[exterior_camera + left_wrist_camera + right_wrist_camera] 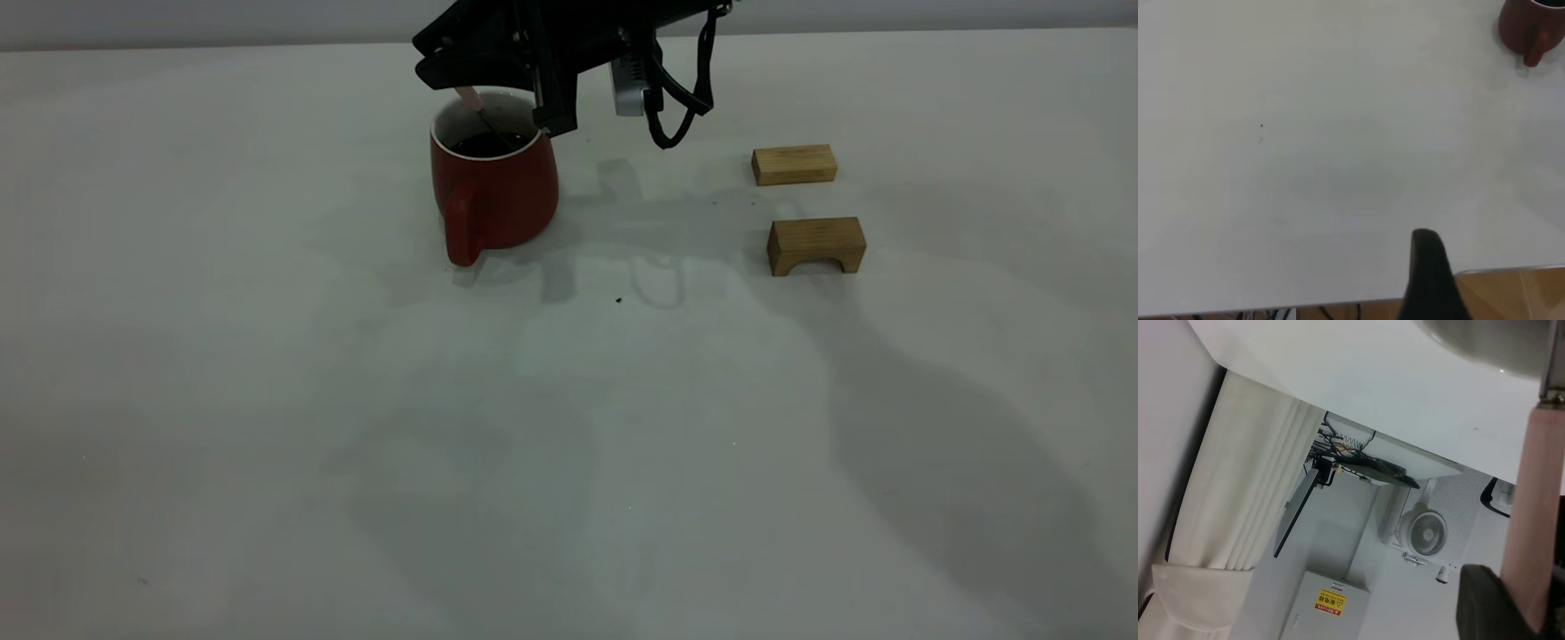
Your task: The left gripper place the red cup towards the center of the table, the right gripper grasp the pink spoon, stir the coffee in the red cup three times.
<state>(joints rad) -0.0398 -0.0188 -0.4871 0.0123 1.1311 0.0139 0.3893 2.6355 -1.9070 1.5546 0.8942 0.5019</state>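
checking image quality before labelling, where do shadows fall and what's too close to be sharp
Exterior view: soft grey arm shadows spread over the table, darkest right of the red cup; no harsh glare. Right wrist view: the pink spoon fills the edge, close and soft. Left wrist view: evenly lit, with a blurred dark finger of the left gripper.

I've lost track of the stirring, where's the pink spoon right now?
In the exterior view, the pink spoon stands tilted in the red cup, left of the two wooden blocks, held by the right claw above.
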